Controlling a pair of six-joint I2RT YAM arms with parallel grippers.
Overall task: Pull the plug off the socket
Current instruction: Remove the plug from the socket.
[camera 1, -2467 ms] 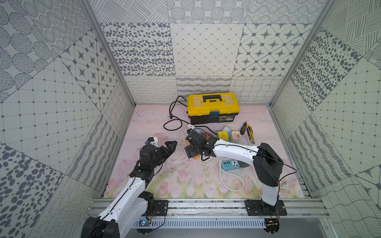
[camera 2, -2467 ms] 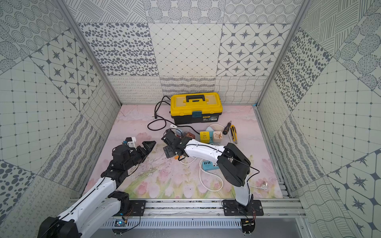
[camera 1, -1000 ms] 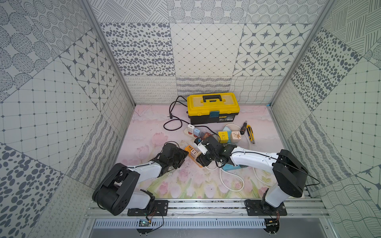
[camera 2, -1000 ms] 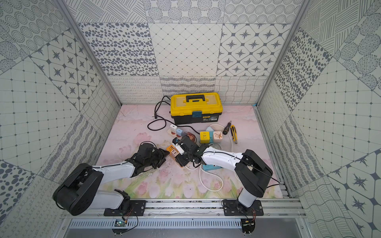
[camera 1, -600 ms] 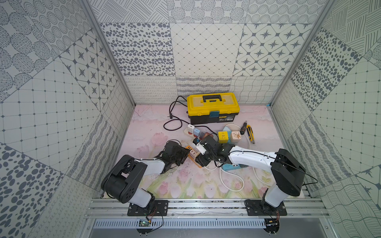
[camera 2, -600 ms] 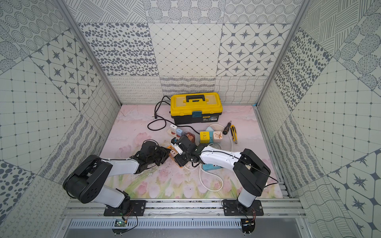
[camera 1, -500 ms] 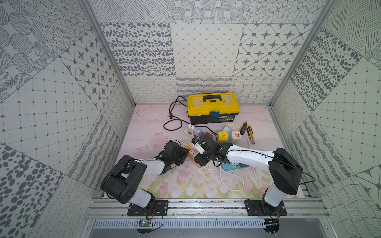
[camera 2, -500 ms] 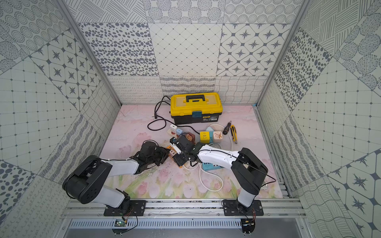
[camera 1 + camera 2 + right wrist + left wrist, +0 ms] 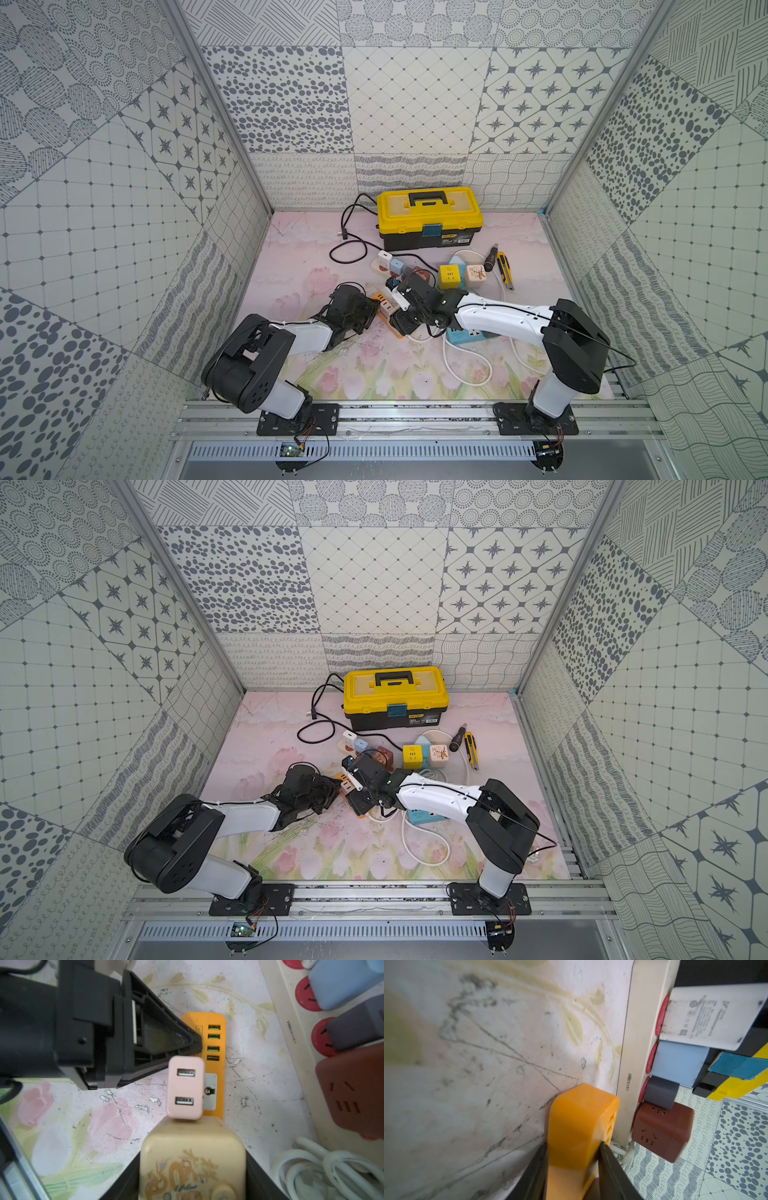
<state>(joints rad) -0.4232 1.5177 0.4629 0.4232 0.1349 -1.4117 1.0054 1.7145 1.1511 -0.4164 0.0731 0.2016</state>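
The left tool [image 9: 573,1147] is clenched on the glossy, round-cornered orange socket [image 9: 581,1113], which lies flat near the middle of the counter [image 9: 353,374], beside a beige power strip [image 9: 633,1043]. The right tool [image 9: 193,1159] grasps the cream, dragon-printed plug [image 9: 193,1147] set on the socket. A smooth pink charger [image 9: 185,1086] stands just beside the plug. Earlier the left arm stood raised, apart from the socket

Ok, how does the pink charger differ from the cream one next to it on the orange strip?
The pink charger is plain and shows two USB ports; the cream charger carries a painted dragon-like motif. The cream charger sits between the right gripper's fingers; the pink charger is ungripped. Both stand side by side along the orange strip, which the left gripper clamps.
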